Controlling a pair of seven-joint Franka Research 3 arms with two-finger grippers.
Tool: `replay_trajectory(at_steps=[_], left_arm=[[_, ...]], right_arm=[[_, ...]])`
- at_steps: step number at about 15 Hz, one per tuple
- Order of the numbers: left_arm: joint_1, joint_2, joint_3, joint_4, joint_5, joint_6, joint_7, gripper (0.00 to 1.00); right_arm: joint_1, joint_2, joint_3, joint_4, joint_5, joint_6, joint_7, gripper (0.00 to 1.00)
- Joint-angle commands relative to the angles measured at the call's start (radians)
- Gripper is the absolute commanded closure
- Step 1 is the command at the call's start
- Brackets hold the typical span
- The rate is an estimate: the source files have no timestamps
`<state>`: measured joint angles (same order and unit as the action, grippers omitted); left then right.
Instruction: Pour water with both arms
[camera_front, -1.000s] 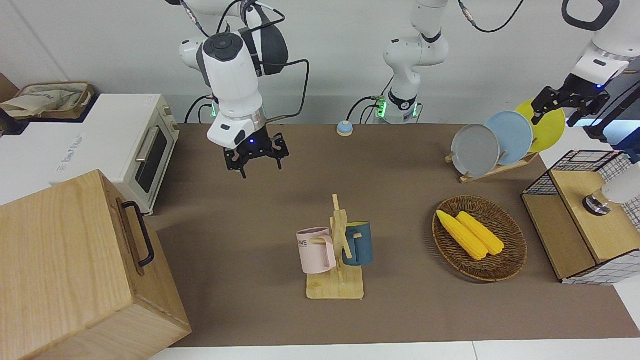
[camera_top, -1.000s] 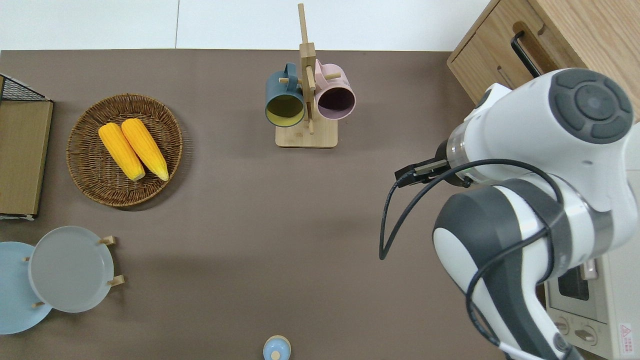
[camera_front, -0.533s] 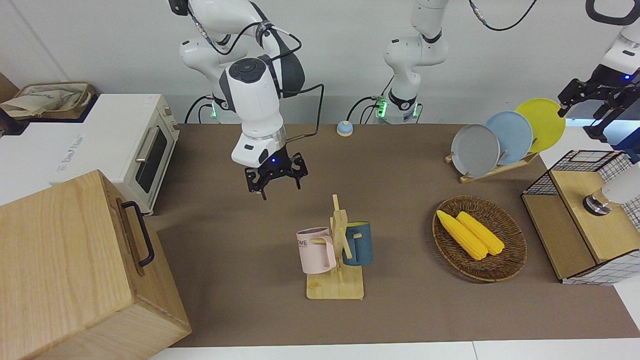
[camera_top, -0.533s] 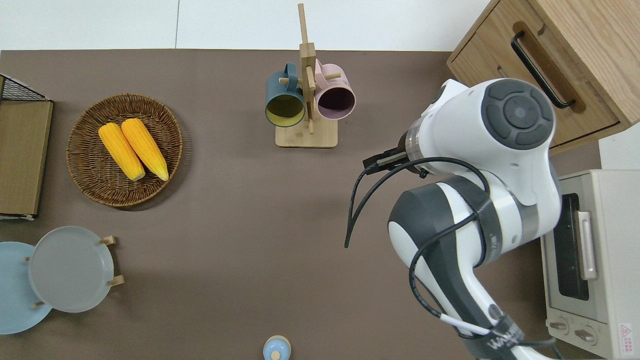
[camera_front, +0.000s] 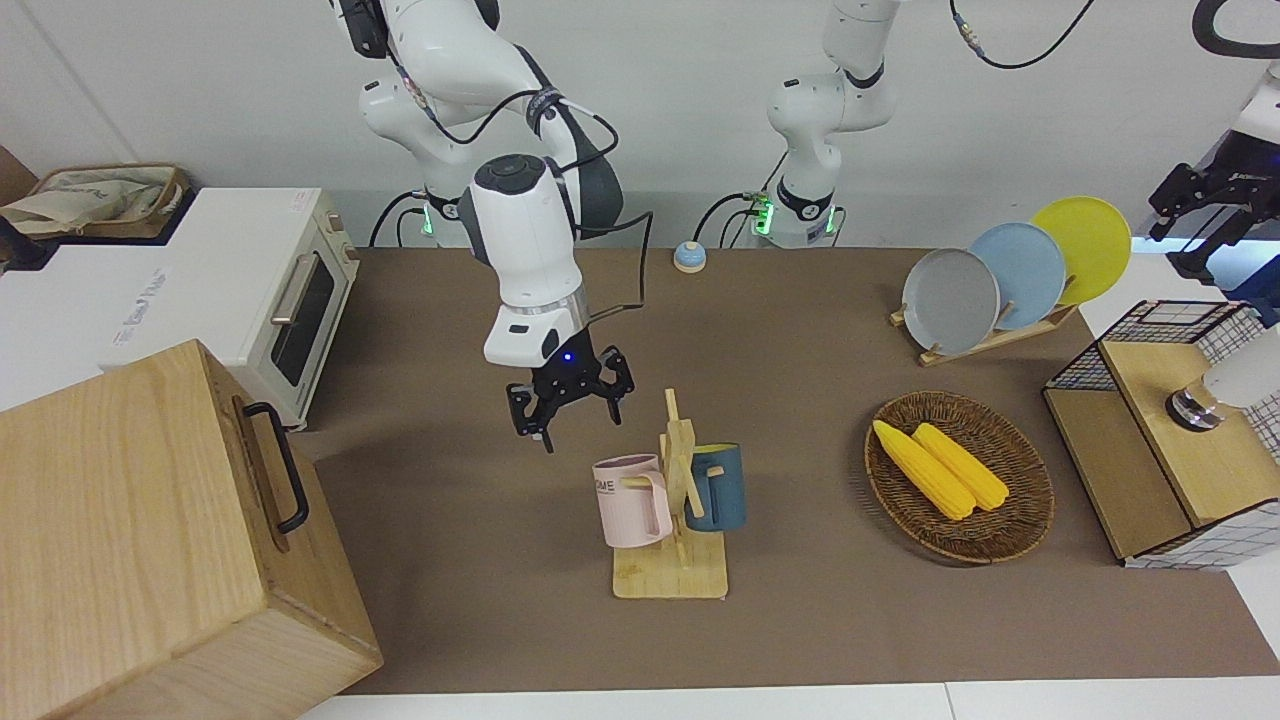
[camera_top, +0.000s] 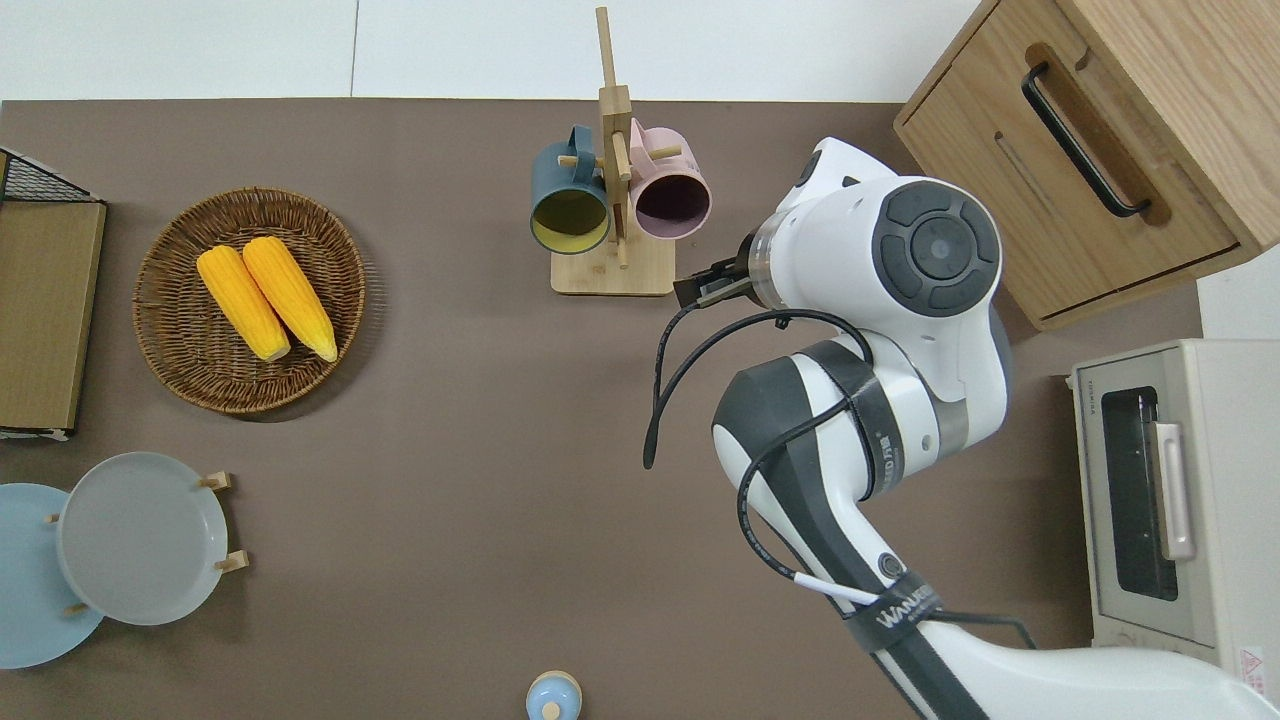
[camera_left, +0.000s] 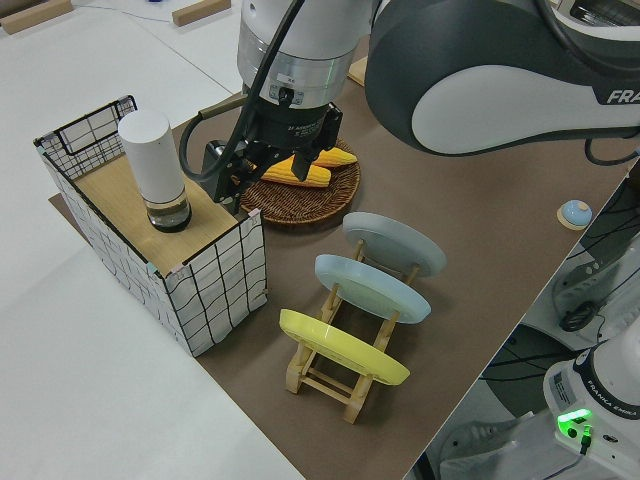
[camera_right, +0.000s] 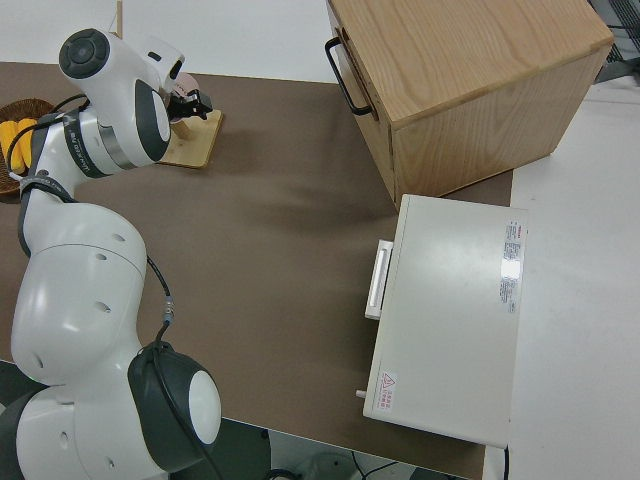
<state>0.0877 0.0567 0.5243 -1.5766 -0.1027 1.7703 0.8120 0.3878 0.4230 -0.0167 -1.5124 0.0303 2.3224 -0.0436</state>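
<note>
My right gripper (camera_front: 568, 402) is open and empty, in the air just beside a pink mug (camera_front: 630, 500), toward the right arm's end of the table. The pink mug and a dark blue mug (camera_front: 718, 487) hang on a wooden mug rack (camera_front: 670, 575). In the overhead view the arm hides this gripper; the pink mug (camera_top: 672, 195) and blue mug (camera_top: 568, 205) show. My left gripper (camera_left: 268, 165) is open and empty, up in the air by a white bottle (camera_left: 155, 165) that stands on the wooden lid of a wire basket (camera_left: 215, 290).
A wicker basket (camera_front: 1000, 540) with two corn cobs lies beside the wire basket. A rack with three plates (camera_front: 985, 275) stands nearer the robots. A large wooden box (camera_front: 130, 520) and a white toaster oven (camera_front: 250, 260) fill the right arm's end. A small blue bell (camera_front: 688, 257) sits by the arm bases.
My right gripper has come down and away from the robots, to the pink mug. My left gripper has drawn away from the yellow plate toward the table's end.
</note>
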Motion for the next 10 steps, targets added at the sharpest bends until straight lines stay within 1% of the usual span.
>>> replay_trajectory(at_steps=[1, 3, 5, 6, 7, 8, 9, 10], left_arm=[[0.006, 0.015, 0.003, 0.024, -0.020, 0.044, 0.021, 0.00], [0.018, 0.015, 0.005, 0.021, -0.046, 0.083, 0.023, 0.00], [0.032, 0.018, 0.008, 0.011, -0.101, 0.130, 0.026, 0.00], [0.049, 0.025, 0.010, 0.009, -0.124, 0.167, 0.027, 0.00], [0.058, 0.035, 0.010, 0.003, -0.138, 0.200, 0.035, 0.00], [0.060, 0.054, 0.011, -0.003, -0.181, 0.243, 0.050, 0.00], [0.060, 0.061, 0.013, -0.014, -0.217, 0.280, 0.055, 0.00], [0.066, 0.074, 0.011, -0.032, -0.253, 0.344, 0.058, 0.00]], right_arm=[[-0.015, 0.086, 0.000, 0.095, -0.012, 0.069, -0.070, 0.021], [-0.017, 0.123, -0.003, 0.127, -0.012, 0.121, -0.085, 0.030], [-0.018, 0.163, -0.006, 0.182, -0.012, 0.129, -0.087, 0.073], [-0.017, 0.175, -0.006, 0.204, -0.012, 0.129, -0.085, 0.119], [-0.017, 0.177, -0.008, 0.209, -0.012, 0.129, -0.085, 0.186], [-0.015, 0.177, -0.008, 0.209, -0.013, 0.129, -0.085, 0.294], [-0.014, 0.177, -0.009, 0.209, -0.015, 0.129, -0.084, 0.374], [-0.013, 0.177, -0.009, 0.207, -0.030, 0.129, -0.084, 0.479]])
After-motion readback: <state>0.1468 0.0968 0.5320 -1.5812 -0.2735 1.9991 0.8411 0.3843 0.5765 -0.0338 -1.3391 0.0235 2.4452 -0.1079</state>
